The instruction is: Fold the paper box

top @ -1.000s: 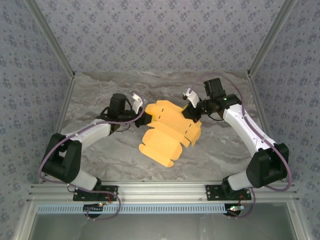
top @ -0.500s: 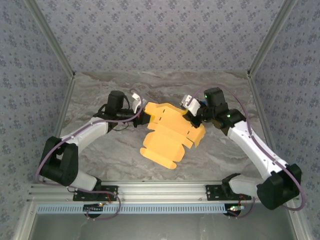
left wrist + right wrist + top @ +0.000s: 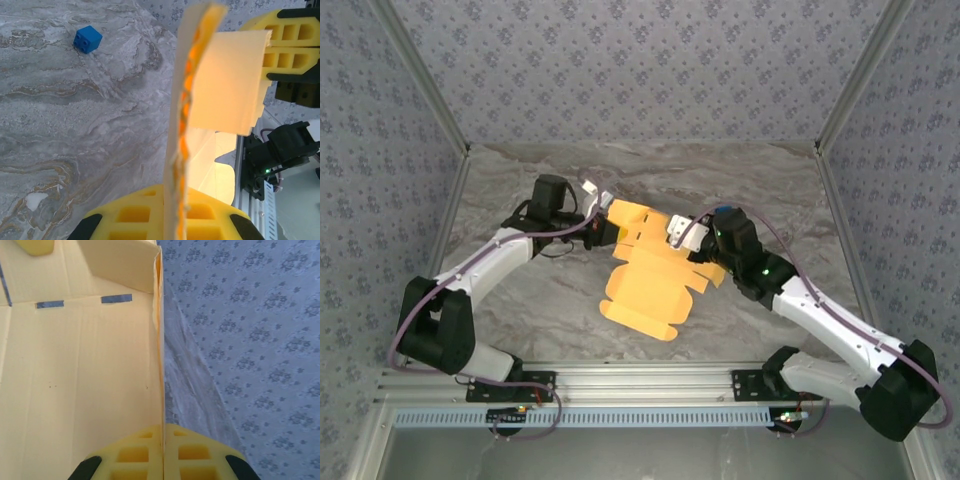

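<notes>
The paper box [image 3: 645, 280] sprawls across the middle of the worktop [image 3: 535, 310], pinched at its far corners by the left pincer [image 3: 608, 228] and the right pincer [image 3: 695, 240], so the centre is blocked. The 2 arms slant in from the near corners and fence off both flanks. There's open marble along the far strip and just in front of the card. 1 small blue block [image 3: 88, 39] sits just beyond it. Patterned walls close 3 sides.

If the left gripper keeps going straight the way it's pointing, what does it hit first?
The paper box itself: the left gripper grips its edge, and the card runs straight ahead. Beyond that, probably the right gripper, though depth is unclear.
</notes>
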`<state>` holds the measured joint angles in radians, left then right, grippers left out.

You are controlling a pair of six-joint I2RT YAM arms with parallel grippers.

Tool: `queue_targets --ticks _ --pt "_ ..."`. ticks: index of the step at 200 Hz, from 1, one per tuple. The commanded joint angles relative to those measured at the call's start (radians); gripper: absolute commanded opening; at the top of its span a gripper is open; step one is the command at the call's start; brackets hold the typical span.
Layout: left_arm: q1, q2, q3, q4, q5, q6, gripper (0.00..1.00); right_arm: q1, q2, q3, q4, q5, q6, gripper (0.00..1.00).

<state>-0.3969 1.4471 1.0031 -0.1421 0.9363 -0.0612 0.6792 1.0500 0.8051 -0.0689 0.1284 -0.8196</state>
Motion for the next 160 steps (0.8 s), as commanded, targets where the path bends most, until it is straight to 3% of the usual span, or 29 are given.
queue_targets --ticks 1,61,121,140,160 --pt "0.009 -0.012 0.055 0.022 0.07 -0.052 0.0 0.037 -0.004 -0.039 0.11 0.152 -0.083 0.01" --pt "0.009 0.025 0.082 0.0 0.065 -0.068 0.0 0.088 0.011 -0.122 0.27 0.254 -0.192 0.0" --pt "0.009 0.048 0.085 0.005 0.055 -0.083 0.0 0.108 0.028 -0.168 0.35 0.278 -0.257 0.0" --pt "0.01 0.055 0.082 0.002 0.037 -0.082 0.0 0.108 0.03 -0.154 0.309 0.264 -0.219 0.0" --pt "0.018 0.063 0.076 -0.008 0.0 -0.082 0.0 0.085 0.025 -0.084 0.156 0.203 -0.065 0.0"
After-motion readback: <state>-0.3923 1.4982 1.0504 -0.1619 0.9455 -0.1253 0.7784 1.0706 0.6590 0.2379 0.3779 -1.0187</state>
